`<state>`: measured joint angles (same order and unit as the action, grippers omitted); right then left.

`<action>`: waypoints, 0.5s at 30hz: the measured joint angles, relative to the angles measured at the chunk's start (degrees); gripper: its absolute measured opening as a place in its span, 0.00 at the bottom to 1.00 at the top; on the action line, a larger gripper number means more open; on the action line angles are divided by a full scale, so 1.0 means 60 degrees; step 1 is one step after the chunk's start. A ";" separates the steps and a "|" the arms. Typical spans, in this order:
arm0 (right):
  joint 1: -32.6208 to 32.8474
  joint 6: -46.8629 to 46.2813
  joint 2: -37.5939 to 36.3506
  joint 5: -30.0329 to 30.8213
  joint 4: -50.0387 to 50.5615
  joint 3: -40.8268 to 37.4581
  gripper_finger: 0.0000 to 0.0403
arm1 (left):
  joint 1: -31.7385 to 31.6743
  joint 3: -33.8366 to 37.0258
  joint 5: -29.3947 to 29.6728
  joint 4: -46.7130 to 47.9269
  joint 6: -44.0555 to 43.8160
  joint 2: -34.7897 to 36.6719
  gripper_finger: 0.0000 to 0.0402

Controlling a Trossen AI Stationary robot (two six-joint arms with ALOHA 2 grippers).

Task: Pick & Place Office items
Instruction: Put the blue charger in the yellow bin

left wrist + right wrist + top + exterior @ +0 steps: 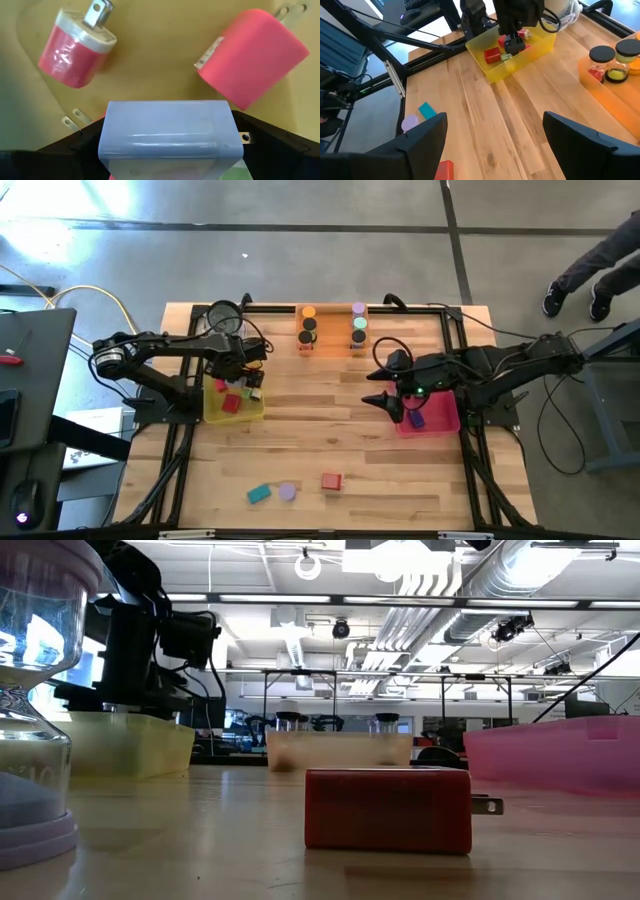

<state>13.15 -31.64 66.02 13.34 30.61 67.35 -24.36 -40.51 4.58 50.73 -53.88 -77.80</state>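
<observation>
My left gripper (240,383) points down into the yellow tray (255,413) and is shut on a lavender block (167,132). On the tray floor under it lie two red blocks with metal prongs (75,47) (252,55). My right gripper (393,406) hangs open past the left edge of the pink tray (440,423), which holds a dark-blue block (416,419); nothing is between its fingers (492,145). A teal block (259,493), a lavender piece (288,491) and a red block (331,480) lie on the table near the front edge. My left gripper pinches the lavender block between its two fingers, one on each short end (104,135). The fingers come from above, pointing down. The block lies level between them, over the tray floor; whether it rests on anything below, I cannot tell.
An orange tray (332,348) with several lidded little jars stands at the back middle. A clear glass jar (224,315) stands behind the yellow tray. Bare wood lies between the trays and the front edge. A person's legs (590,275) show beyond the table's far right corner.
</observation>
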 joint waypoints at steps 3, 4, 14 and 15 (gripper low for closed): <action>0.0000 0.0000 0.0000 0.0003 -0.0004 0.0000 0.79 | 0.0003 0.0000 0.0010 0.0002 0.0220 0.0000 0.86; 0.0000 0.0000 0.0000 0.0001 0.0000 0.0000 0.79 | 0.0019 0.0000 -0.0036 -0.0002 0.0371 0.0000 0.86; 0.0000 0.0004 0.0000 0.0000 -0.0003 0.0004 0.79 | 0.0143 0.0000 -0.0215 0.0005 0.0515 0.0000 0.86; 0.0000 0.0003 0.0000 0.0000 -0.0004 0.0004 0.79 | 0.0153 0.0000 -0.0218 0.0002 0.0512 0.0000 0.86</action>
<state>13.15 -31.62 66.02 13.34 30.59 67.37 -23.44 -40.51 3.27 50.74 -50.81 -77.80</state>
